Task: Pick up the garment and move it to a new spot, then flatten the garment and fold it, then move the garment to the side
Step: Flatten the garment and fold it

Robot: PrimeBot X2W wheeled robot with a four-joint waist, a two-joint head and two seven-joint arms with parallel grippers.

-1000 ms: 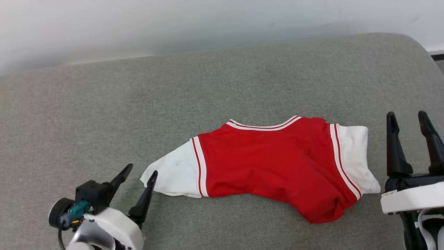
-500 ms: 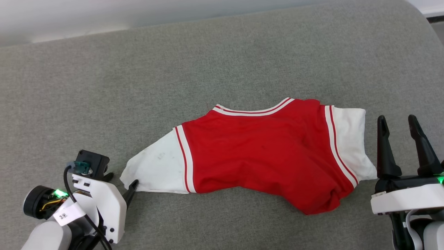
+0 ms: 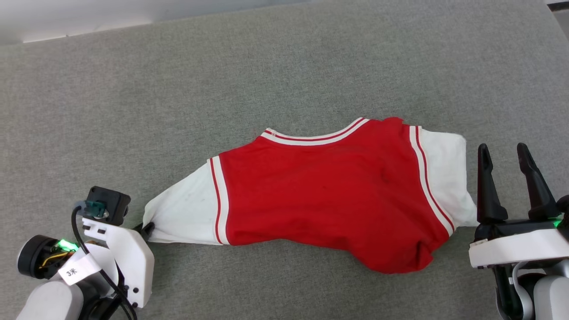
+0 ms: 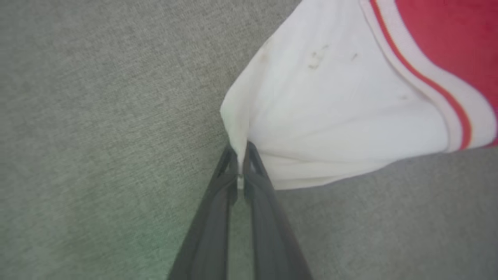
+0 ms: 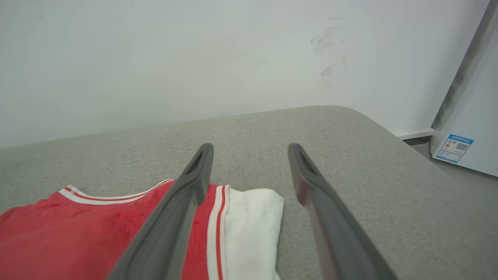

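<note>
Red in the body and white in the sleeves, the garment [image 3: 329, 186] lies spread out on the middle of a grey fabric surface [image 3: 178, 89]. Its striped collar [image 3: 315, 138] is turned to the far side and a plain red face is up. The left sleeve [image 3: 184, 213] is drawn out to a point, and the left gripper [image 3: 146, 229] is clenched on the tip of this sleeve. In the left wrist view its two dark fingers [image 4: 218, 202] press together with a thin fold of white cloth between them. The near hem [image 3: 400, 262] is bunched in wrinkles below the right sleeve [image 3: 444, 178]. The right gripper [image 3: 501, 147] stands just beside this sleeve, with fingers spread apart and nothing between them. In the right wrist view a white wall [image 5: 155, 58] rises behind the surface, and a small blue and white label [image 5: 454, 147] sits on a pale panel [image 5: 474, 116] at the right.
</note>
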